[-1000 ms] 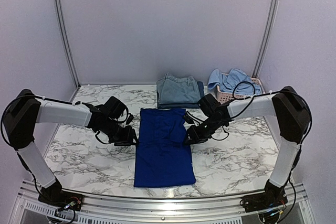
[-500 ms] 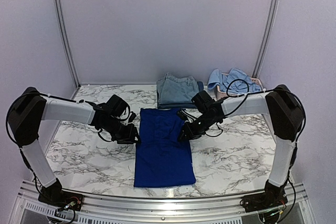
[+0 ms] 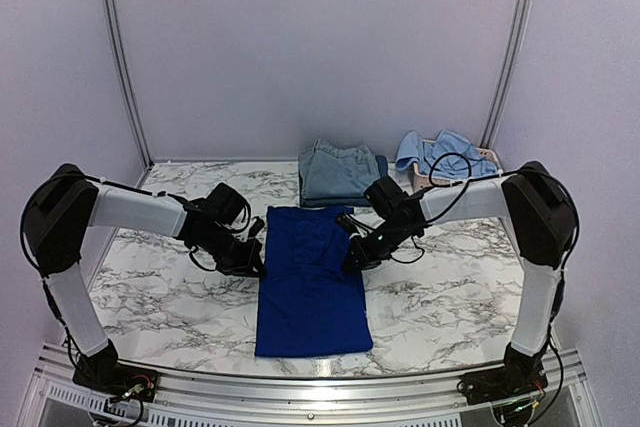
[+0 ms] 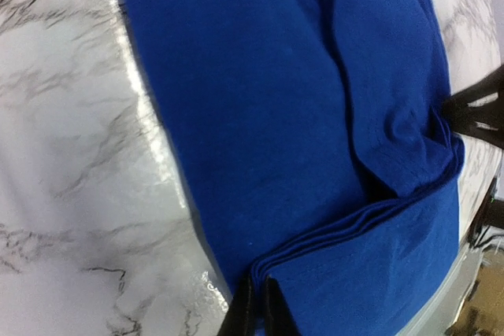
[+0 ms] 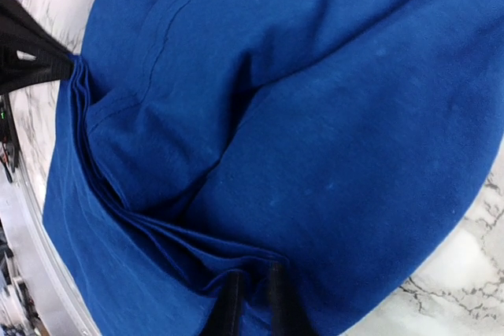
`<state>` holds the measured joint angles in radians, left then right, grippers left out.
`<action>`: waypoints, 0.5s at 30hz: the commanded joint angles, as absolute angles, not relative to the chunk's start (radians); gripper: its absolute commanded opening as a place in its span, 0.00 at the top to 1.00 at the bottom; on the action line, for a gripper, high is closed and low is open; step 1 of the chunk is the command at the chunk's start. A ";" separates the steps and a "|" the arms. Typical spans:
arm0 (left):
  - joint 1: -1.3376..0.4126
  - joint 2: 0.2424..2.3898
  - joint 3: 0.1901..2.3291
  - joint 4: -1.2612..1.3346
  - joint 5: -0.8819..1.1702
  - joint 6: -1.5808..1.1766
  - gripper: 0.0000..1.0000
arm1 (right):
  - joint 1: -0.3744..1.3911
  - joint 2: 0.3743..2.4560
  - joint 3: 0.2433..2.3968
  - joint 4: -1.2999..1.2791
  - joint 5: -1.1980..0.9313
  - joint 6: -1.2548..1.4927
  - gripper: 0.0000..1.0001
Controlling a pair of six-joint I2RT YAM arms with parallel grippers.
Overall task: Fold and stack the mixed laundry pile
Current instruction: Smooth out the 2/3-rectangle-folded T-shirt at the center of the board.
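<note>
A royal-blue T-shirt (image 3: 310, 277) lies folded lengthwise in the middle of the marble table. My left gripper (image 3: 250, 260) is shut on its left edge, pinching several layers of the shirt (image 4: 260, 289). My right gripper (image 3: 352, 255) is shut on the right edge, with the cloth bunched between its fingers (image 5: 252, 293). A crease runs across the shirt between the two grippers. Folded faded denim (image 3: 338, 173) lies at the back. Light-blue garments (image 3: 435, 155) hang out of the basket at the back right.
The pink lattice basket (image 3: 440, 185) stands at the back right beside the denim. Bare marble (image 3: 160, 277) shows left of the shirt, and more marble (image 3: 440, 297) right of it. Grey walls enclose the table.
Both grippers have moved inward and toward the back, gripping the shirt's sides at mid-length. A fold ridge has formed across the shirt.
</note>
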<state>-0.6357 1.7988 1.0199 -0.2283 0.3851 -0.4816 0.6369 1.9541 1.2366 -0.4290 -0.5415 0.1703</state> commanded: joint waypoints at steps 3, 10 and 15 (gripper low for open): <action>-0.630 1.772 1.052 -0.212 0.418 -0.463 1.00 | 0.627 1.885 1.225 -0.447 -0.553 0.177 1.00; -0.632 1.728 1.073 -0.210 0.426 -0.450 1.00 | 0.585 1.787 1.176 -0.449 -0.533 0.189 1.00; -0.633 1.753 1.084 -0.206 0.438 -0.442 1.00 | 0.571 1.795 1.151 -0.450 -0.529 0.185 1.00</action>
